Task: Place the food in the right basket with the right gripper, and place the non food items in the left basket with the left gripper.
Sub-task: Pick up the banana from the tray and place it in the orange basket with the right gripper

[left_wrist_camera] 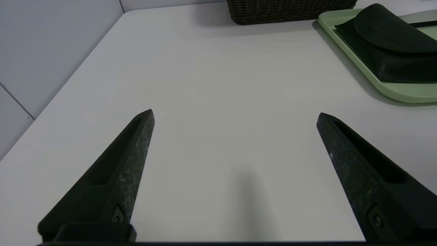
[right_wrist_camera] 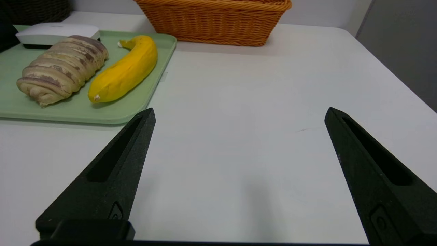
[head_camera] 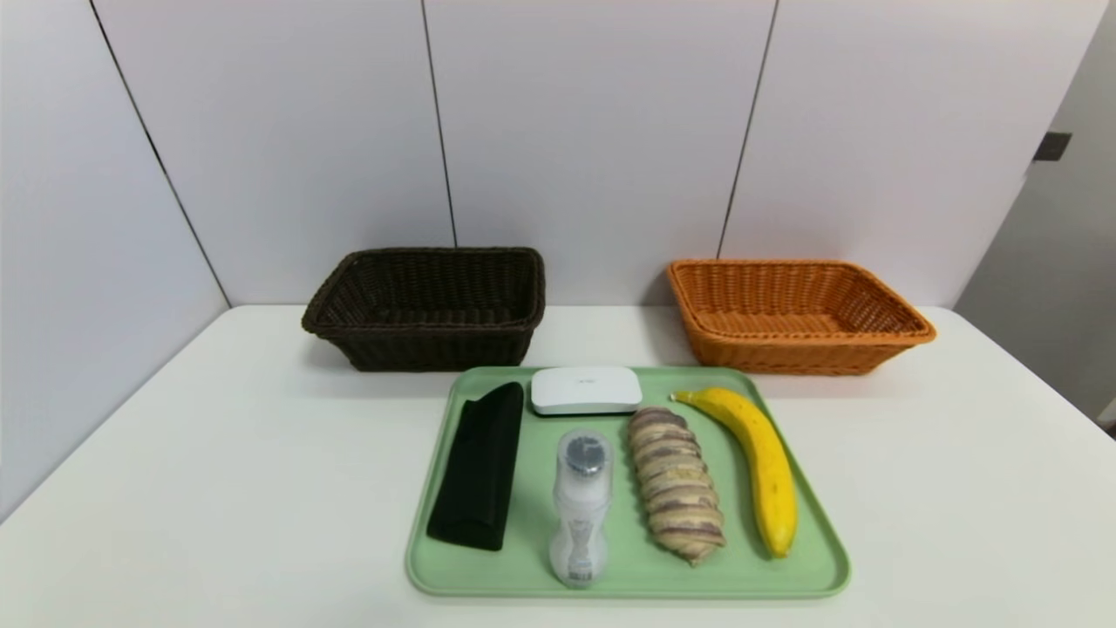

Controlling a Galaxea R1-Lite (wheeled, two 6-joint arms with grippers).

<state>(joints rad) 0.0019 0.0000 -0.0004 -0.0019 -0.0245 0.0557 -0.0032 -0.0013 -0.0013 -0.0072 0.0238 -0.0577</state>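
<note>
My left gripper (left_wrist_camera: 235, 116) hung low over bare table left of the green tray (head_camera: 436, 558), its fingers spread wide with nothing between them. Behind the tray's left corner sat the dark brown basket (head_camera: 427, 344), with nothing visible inside. On the tray, from left, lay the black pouch (head_camera: 478, 467), then the small bottle (head_camera: 581, 506) standing upright with the white device (head_camera: 586, 389) beyond it at the tray's far edge, then the braided loaf (head_camera: 676, 484) and the banana (head_camera: 763, 462) along the tray's right side. The orange basket (head_camera: 798, 318) stood behind the tray's right corner, likewise showing nothing inside. My right gripper (right_wrist_camera: 239, 114) hovered over table right of the tray, fingers equally wide apart and holding nothing. Nothing had been sorted yet. I judged the bottle the riskiest pick: standing upright, it could tip against the loaf if one finger touched first. The flat pouch might slide rather than lift, and the loaf lay so near the banana that my finger could nudge one while closing on the other.
</note>
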